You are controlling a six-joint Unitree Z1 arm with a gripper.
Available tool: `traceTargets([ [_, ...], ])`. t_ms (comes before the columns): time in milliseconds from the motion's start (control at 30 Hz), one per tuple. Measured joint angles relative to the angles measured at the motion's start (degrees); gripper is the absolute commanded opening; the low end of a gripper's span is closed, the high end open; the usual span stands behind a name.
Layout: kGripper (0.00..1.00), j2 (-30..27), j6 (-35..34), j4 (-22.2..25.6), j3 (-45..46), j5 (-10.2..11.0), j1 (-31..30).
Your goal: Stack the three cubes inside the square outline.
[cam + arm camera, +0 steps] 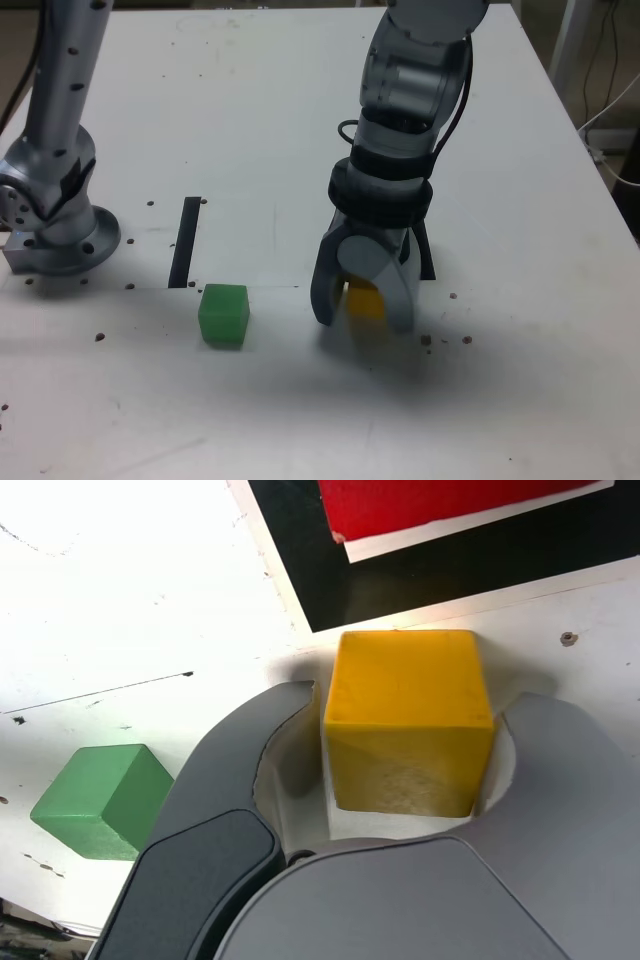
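The yellow cube (365,300) (405,715) rests on the white table just outside the square outline (400,590). My gripper (364,312) (408,705) is lowered over it, a finger close against each side, shut on it. The red cube (440,505) lies inside the black tape frame; in the exterior view my arm hides it, and only a bit of the outline (426,255) shows. The green cube (223,315) (100,800) sits apart, toward the exterior view's left of the gripper.
A single straight black stripe (186,240) lies behind the green cube. A second arm's metal base (60,230) stands at the exterior view's left edge. Small dark specks dot the table (300,150). Cables hang past its right edge.
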Motion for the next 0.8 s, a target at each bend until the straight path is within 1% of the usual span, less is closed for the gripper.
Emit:
traceTargets([
  [233,0.19,-0.16,-0.03,0.01,0.00,0.02,0.00],
  [367,0.19,-2.38,-1.86,1.65,-0.19,1.13,-0.12],
  [400,0.19,-2.94,-2.61,2.36,-0.36,1.60,-0.25],
  [467,0.19,-4.71,-5.17,4.99,-0.90,3.47,-0.61],
  [633,0.19,-8.47,-7.76,10.80,-3.79,7.06,-0.69],
  [733,0.19,-8.79,-8.00,13.18,-5.95,8.37,-0.18],
  [800,0.19,-8.79,-7.90,13.99,-7.28,8.71,0.72],
])
